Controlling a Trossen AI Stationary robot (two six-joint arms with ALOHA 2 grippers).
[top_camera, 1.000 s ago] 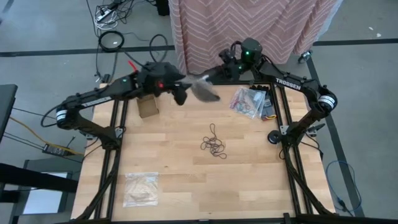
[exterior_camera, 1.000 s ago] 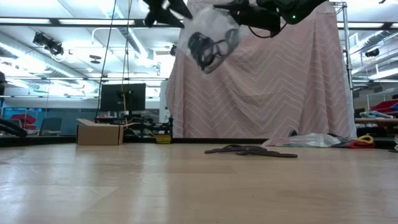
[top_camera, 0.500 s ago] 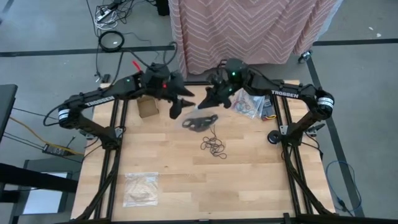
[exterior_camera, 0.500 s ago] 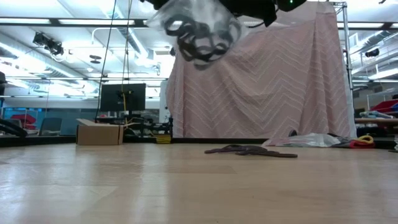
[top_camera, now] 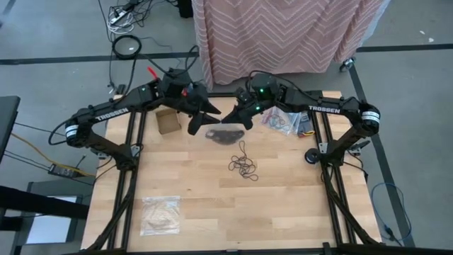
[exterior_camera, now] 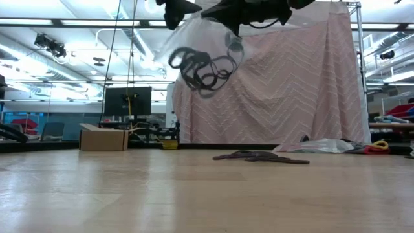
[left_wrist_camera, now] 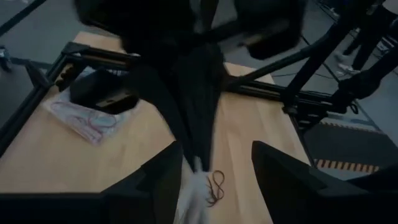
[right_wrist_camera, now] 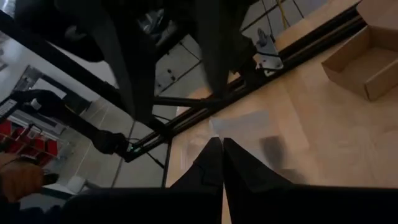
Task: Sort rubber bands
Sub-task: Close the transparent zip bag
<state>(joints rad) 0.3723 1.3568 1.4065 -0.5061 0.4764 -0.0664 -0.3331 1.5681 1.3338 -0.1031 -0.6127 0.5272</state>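
Landmark: the loose heap of black rubber bands [top_camera: 244,164] lying flat on the middle of the wooden table [top_camera: 283,205]; every place below is given from it.

Near bag: a clear plastic bag [top_camera: 160,214] holding pale tan bands lies on the table well nearer the front edge than the heap and toward the left arm's side, apart from the work, which suggests that colour is already dealt with.

Heap: untouched, no gripper near it; in the low view it shows as a dark flat tangle [exterior_camera: 260,156]. Likely the next lot to go in.

Raised bag: a clear bag with black bands [exterior_camera: 202,66] inside hangs in the air just beyond the heap, between the two arms; seen from above it is the grey patch [top_camera: 223,136]. It is held high so its mouth can be worked and the contents sag to the bottom.

Right gripper [top_camera: 236,119]: beyond the heap, fingers pressed together, pinching the top edge of the hanging bag; that pinch carries the bag.

Left gripper [top_camera: 196,125]: beside the bag on the left arm's side, fingers half open with the bag's edge between them, seemingly not gripping, likely placed to take the other lip.

Box: a small cardboard box [top_camera: 167,121] sits beyond the heap, toward the left arm.

Far bag: a clear bag of red and mixed bands [top_camera: 284,116] lies beyond the heap on the right arm's side.
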